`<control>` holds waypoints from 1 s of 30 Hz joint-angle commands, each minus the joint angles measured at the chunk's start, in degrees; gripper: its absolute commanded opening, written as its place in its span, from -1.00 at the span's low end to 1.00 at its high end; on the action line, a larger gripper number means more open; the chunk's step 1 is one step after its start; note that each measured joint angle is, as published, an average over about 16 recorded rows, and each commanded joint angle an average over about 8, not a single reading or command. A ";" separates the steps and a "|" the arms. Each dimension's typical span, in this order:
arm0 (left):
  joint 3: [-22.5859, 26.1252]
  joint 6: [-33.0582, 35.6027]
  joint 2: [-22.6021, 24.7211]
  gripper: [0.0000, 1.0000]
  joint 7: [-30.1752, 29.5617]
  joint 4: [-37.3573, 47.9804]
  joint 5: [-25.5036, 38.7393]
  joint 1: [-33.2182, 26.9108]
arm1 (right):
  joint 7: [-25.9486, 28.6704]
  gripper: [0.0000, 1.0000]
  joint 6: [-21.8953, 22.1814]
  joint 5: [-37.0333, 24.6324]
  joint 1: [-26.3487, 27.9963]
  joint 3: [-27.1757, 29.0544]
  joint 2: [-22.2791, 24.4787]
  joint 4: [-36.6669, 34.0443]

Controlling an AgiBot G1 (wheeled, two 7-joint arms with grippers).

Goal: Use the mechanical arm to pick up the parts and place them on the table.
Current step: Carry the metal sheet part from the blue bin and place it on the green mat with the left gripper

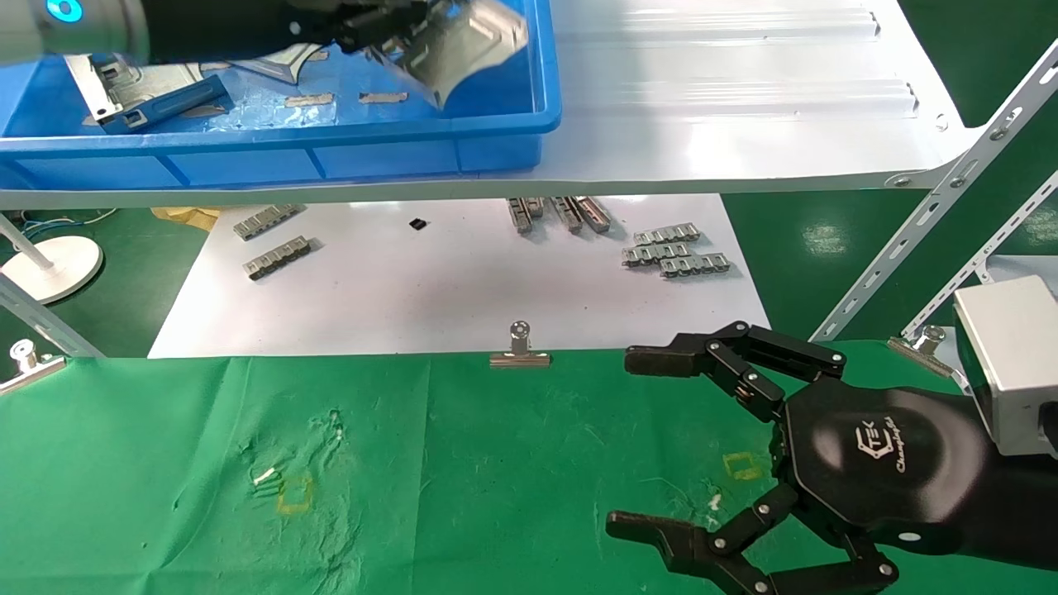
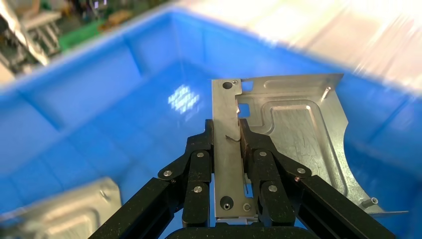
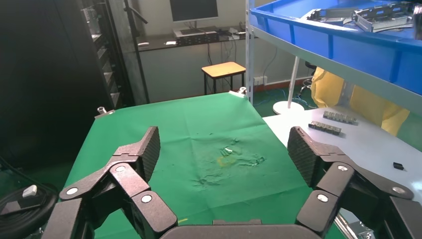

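My left gripper (image 1: 403, 35) is shut on the flange of a shiny silver part (image 1: 467, 45) and holds it lifted inside the blue bin (image 1: 331, 157), near the bin's right wall. In the left wrist view, both fingers (image 2: 199, 164) of the left gripper (image 2: 226, 132) clamp the plate's (image 2: 298, 129) upturned edge, and the bin floor is below. Other parts (image 1: 132, 83) lie in the bin's left end. My right gripper (image 1: 632, 442) is open and empty, high over the right side of the green table (image 1: 463, 463). It also shows in the right wrist view (image 3: 224, 149).
The bin stands on a glossy white shelf (image 1: 744, 124). Below it a white board (image 1: 455, 289) carries ribbed grey strips (image 1: 674, 252). A binder clip (image 1: 519, 351) sits on the table's far edge. Yellow square marks (image 1: 295, 494) show on the cloth. Slanted shelf struts (image 1: 934, 215) stand at the right.
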 commanded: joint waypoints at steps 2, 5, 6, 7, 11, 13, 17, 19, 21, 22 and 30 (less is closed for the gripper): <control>-1.43 2.69 -1.57 -1.00 1.56 -0.65 -2.10 0.01 | 0.00 1.00 0.00 0.00 0.00 0.00 0.00 0.00; -2.69 8.46 -3.78 -1.00 4.31 -1.80 -4.07 0.53 | 0.00 1.00 0.00 0.00 0.00 0.00 0.00 0.00; -3.08 10.85 -4.59 -1.00 5.49 -2.27 -4.72 0.88 | 0.00 1.00 0.00 0.00 0.00 0.00 0.00 0.00; -3.45 13.33 -5.41 -1.00 6.74 -2.74 -5.35 1.30 | 0.00 1.00 0.00 0.00 0.00 0.00 0.00 0.00; -4.56 22.18 -8.44 -1.00 11.87 -5.08 -7.74 3.70 | 0.00 1.00 0.00 0.00 0.00 0.00 0.00 0.00; -4.65 24.82 -10.03 -1.00 14.07 -7.08 -8.91 5.45 | 0.00 1.00 0.00 0.00 0.00 0.00 0.00 0.00; -3.43 26.30 -14.01 -1.00 17.59 -14.20 -11.60 10.43 | 0.00 1.00 0.00 0.00 0.00 -0.01 0.00 0.00; -2.00 26.36 -16.74 -1.00 19.35 -19.44 -13.37 13.87 | 0.00 1.00 0.00 0.00 0.00 -0.01 0.00 0.00; -0.09 26.29 -19.80 -1.00 21.41 -24.92 -15.13 17.69 | 0.00 1.00 0.00 0.01 0.00 -0.01 0.00 0.00; 0.97 26.21 -21.32 -1.00 22.54 -27.48 -15.96 19.63 | 0.00 1.00 0.00 0.01 0.00 -0.01 0.00 0.00; 8.70 24.59 -27.91 -1.00 32.61 -31.32 -15.60 29.33 | -0.01 1.00 0.00 0.01 0.00 -0.01 0.00 0.00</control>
